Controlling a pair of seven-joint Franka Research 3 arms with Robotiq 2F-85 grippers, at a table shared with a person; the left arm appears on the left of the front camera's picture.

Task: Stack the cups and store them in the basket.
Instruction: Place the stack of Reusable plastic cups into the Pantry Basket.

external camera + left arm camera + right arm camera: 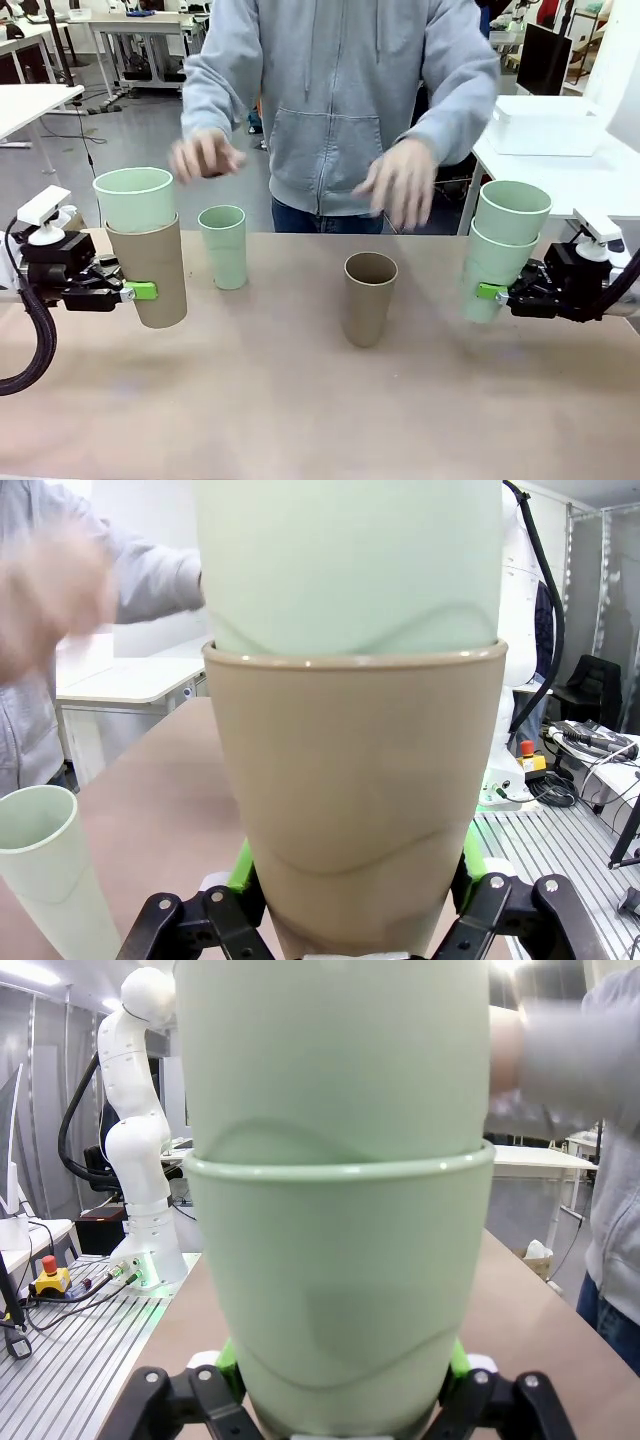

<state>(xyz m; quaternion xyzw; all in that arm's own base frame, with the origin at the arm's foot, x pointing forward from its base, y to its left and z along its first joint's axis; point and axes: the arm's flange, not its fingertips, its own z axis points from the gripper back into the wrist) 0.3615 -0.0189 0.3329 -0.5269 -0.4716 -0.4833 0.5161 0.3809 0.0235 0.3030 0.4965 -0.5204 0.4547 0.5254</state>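
My left gripper [140, 291] is shut on a tan cup [150, 270] with a mint cup [136, 198] nested inside it, held just above the table at the left. In the left wrist view that tan cup [355, 800] fills the middle between my fingers. My right gripper [490, 292] is shut on a mint cup [488, 275] with a second mint cup [512, 210] nested in it, at the right. The right wrist view has this mint stack [335, 1260] close up. A single mint cup [223, 246] and a single tan cup [369, 297] stand upright on the table. The basket is out of view.
A person in a grey hoodie stands at the far edge, both hands [400, 185] blurred above the table behind the loose cups. A white table [580, 170] stands at the back right. The brown tabletop [300, 410] in front is bare.
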